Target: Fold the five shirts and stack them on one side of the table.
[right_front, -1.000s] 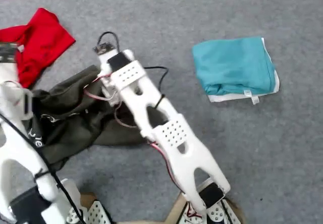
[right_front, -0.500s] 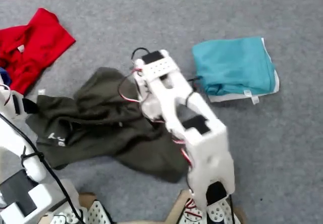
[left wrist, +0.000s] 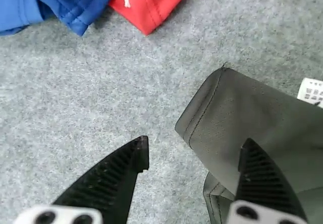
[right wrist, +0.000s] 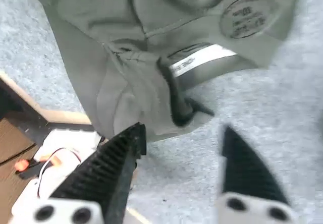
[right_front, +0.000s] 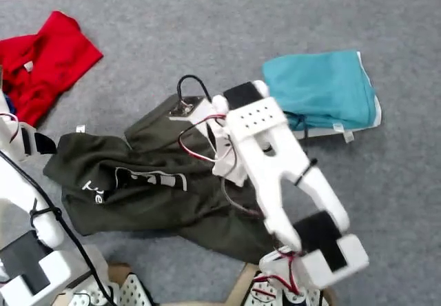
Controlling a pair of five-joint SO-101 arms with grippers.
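The dark olive shirt (right_front: 138, 182) lies unfolded and rumpled on the grey bench (right_front: 207, 37). Its long axis runs roughly crosswise, from in front of the left arm to beneath the right arm.

The left gripper (left wrist: 197, 144) has its jaws wide apart and holds nothing. They straddle a stitched corner of the olive cloth, with one jaw over bare bench just beside the edge and the other over the fabric. The right gripper (right wrist: 182, 129) also has its jaws apart and empty. It hangs above the collar end, where the neck label shows, and the cloth lies just ahead of its tips.

Each arm is therefore nearer its own end of the shirt. Spreading it flat probably calls for both to pinch where they are and pull apart along that axis.

Two shirts are already stacked on the right side of the bench, a folded teal shirt (right_front: 320, 89) resting on a white shirt (right_front: 313, 133). The red shirt (right_front: 41, 58) and blue shirt (left wrist: 45, 2) lie unfolded, touching each other, beyond the left arm.
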